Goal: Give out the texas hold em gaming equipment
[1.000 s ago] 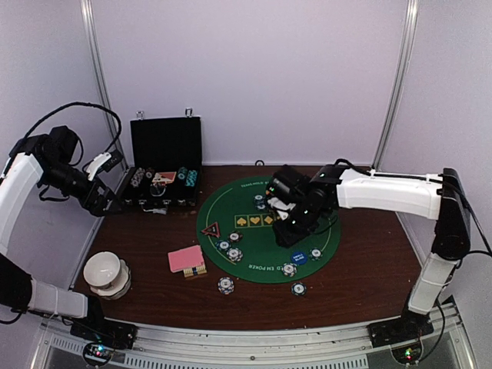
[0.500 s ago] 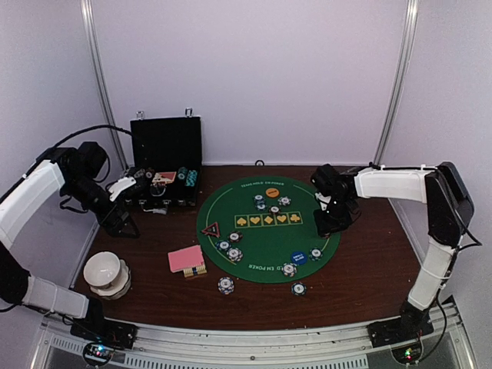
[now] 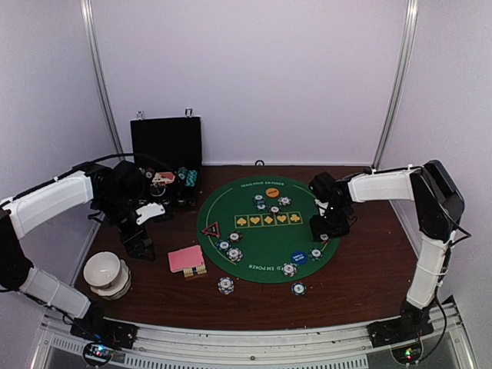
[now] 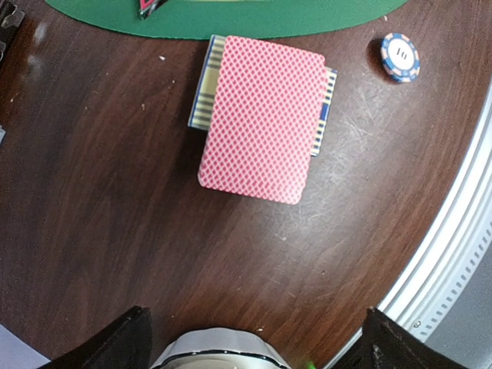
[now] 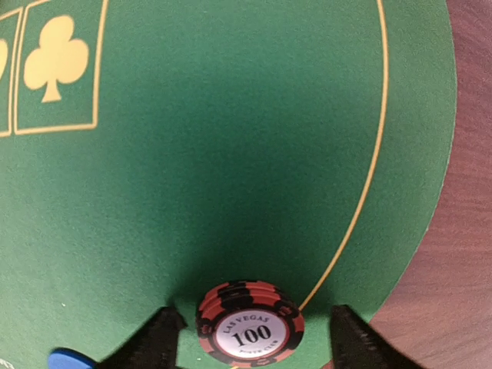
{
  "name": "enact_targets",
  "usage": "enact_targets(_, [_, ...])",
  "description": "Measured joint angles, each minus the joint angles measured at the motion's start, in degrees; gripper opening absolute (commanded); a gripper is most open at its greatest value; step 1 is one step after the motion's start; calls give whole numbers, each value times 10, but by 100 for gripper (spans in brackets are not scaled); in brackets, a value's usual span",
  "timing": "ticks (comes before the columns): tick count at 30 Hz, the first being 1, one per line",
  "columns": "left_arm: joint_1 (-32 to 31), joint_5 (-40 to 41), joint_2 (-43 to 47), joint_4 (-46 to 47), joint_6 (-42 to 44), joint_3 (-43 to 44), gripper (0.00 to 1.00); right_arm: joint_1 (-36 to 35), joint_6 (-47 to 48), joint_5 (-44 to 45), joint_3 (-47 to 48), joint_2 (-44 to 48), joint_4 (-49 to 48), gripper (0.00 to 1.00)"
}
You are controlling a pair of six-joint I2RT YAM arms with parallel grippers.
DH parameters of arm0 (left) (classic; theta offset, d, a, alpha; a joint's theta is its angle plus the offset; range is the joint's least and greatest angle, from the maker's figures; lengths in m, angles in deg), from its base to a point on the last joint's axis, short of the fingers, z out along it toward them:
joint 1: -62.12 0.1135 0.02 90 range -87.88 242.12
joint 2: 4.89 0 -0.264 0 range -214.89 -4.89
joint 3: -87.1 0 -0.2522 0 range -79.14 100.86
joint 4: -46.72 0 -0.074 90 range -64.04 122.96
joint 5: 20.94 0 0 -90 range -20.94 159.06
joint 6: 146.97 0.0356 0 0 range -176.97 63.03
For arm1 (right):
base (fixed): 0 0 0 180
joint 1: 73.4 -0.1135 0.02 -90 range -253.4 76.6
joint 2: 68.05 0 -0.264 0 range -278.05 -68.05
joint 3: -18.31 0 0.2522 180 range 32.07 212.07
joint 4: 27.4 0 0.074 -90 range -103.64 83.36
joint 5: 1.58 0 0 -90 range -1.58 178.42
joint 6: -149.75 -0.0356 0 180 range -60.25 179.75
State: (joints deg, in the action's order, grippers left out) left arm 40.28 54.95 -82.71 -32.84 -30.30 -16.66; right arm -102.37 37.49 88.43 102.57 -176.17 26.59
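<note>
At the right rim of the round green felt mat (image 5: 192, 154), my R gripper (image 5: 250, 330) stands part open. Its jaws straddle a short stack of red-and-black stripe-edged poker chips (image 5: 247, 307) w/ a small gap each side, so no grip. The stack rests on the felt just inside the yellow border line, and the brown wooden table (image 5: 461, 231) starts just beyond. A blue disc (image 5: 69, 360) peeks in at the lower left of that wrist view. Overhead, the R arm reaches in from the right, bent down over the mat edge.

L gripper (image 4: 254, 342) is spread wide, holding nothing, over bare table at the front-left. Between its fingers (image 4: 115, 342) I see the rim of a white round bowl (image 4: 219, 346). Ahead, the pink-backed playing card deck (image 4: 261, 119) lies skewed on top of a blue-and-yellow patterned card box (image 4: 201, 92), both just off the mat's near-left edge. A blue-and-white chip (image 4: 400, 56) sits alone on the wood near the deck.

Overhead: the red triangle marker (image 3: 211, 229) is on the mat's left part w/ more chips close by, and an orange disc (image 3: 272, 193) is toward the far side. An open black hard case (image 3: 165, 150) stands at back-left, teal chips showing in its tray.
</note>
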Motion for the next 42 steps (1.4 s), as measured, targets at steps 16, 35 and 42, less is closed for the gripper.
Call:
enact_targets(16, [-102,91,-77,98,-15,-9,98,-65,-20,21,65,114,38,100])
enact_targets(35, [-106,55,-102,165,14,-36,98,-116,-65,19,88,165,39,99])
enact_targets(42, [-112,38,-108,165,34,-45,98,-119,-67,15,82,167,38,99])
